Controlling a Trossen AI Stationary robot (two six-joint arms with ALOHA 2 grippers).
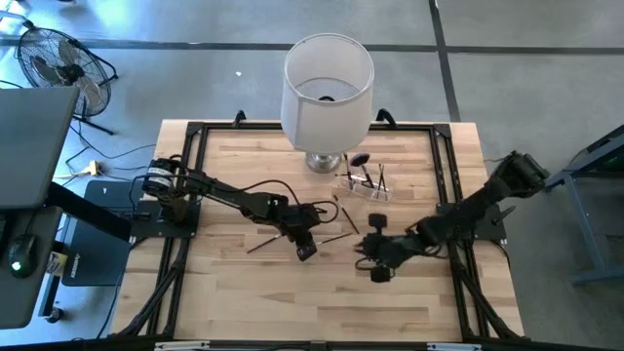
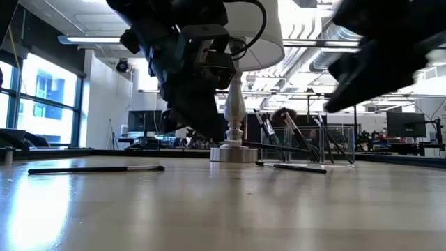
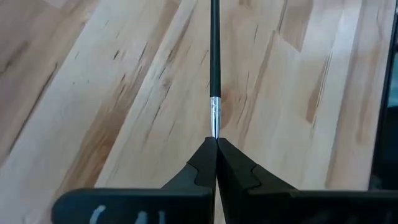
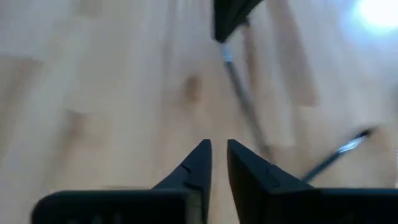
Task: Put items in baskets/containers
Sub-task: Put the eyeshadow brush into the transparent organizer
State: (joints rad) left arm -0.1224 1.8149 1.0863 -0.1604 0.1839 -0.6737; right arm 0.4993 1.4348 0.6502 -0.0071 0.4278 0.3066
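the clear plastic holder (image 1: 364,181) stands on the wooden tabletop (image 1: 244,292), just beside the silver base of the white lampshade (image 1: 328,90), on the side of the right arm. in the high view several thin brushes stand or lean inside it, and one of them has a larger dark fluffy head (image 1: 359,158). in the low view the holder (image 2: 317,145) shows as a transparent box with at least four dark handles leaning in different directions inside it; how many exactly i cannot tell.

other brushes lie loose on the tabletop. one long brush (image 2: 94,168) lies flat, well apart from the holder. another one (image 2: 291,166) lies just in front of the holder. in the high view one more thin brush shows between the two arms, held by the left gripper.

the left gripper (image 1: 305,249) is low over the middle of the tabletop. its jaws are closed on a thin dark brush with a silver ferrule (image 3: 214,81), which points straight away from the fingertips over the wood.

the right gripper (image 1: 376,267) is near the middle too, a little toward the right arm's side. its jaws stand slightly apart with a narrow gap and hold nothing. a brush (image 4: 242,99) lies on the wood ahead of it.
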